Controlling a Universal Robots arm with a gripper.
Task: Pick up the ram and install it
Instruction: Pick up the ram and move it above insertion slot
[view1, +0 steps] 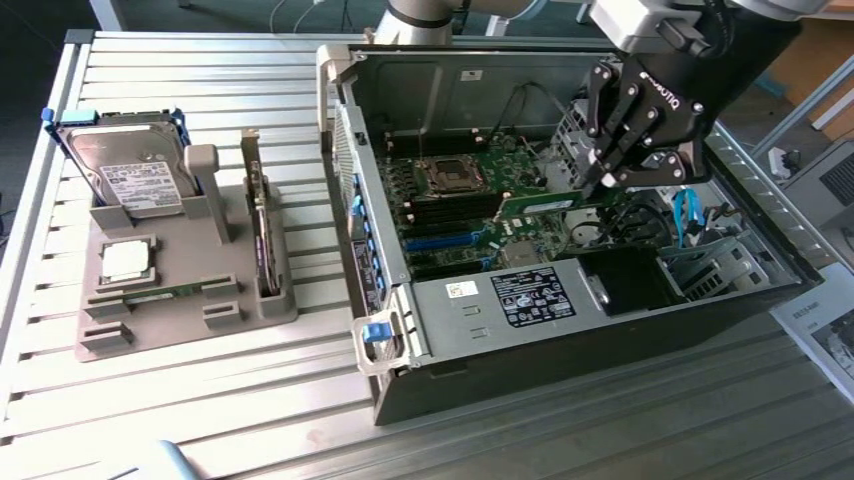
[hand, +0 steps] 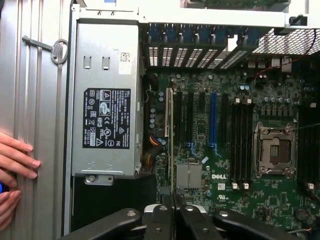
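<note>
Scene: an open computer case (view1: 441, 75) lies on its side on a slatted metal table (view1: 200, 400), its motherboard (view1: 514, 165) facing up.

Gripper: the black gripper (view1: 598, 183) reaches into the case from the exterior view's right. Its jaws are clamped on the ram (view1: 541, 204).

Ram: the green stick is held by one end, level and on edge, over the motherboard. Its free end points toward the exterior view's left. Whether it touches the board cannot be told.

Wrist view: the ram (hand: 171, 150) shows edge-on as a thin line running out from the fingers (hand: 160, 216). It lies between the power supply (hand: 105, 130) and the blue slot (hand: 214, 120). The bare processor socket (hand: 274, 150) sits well apart beyond the blue slot.

Fixture: a grey tray (view1: 174, 310) stands on the table at the exterior view's left. It carries a hard drive (view1: 127, 175) and a square processor chip (view1: 124, 260).

Bystander: a person's hand (hand: 15, 162) rests its fingers on the table beside the case.
</note>
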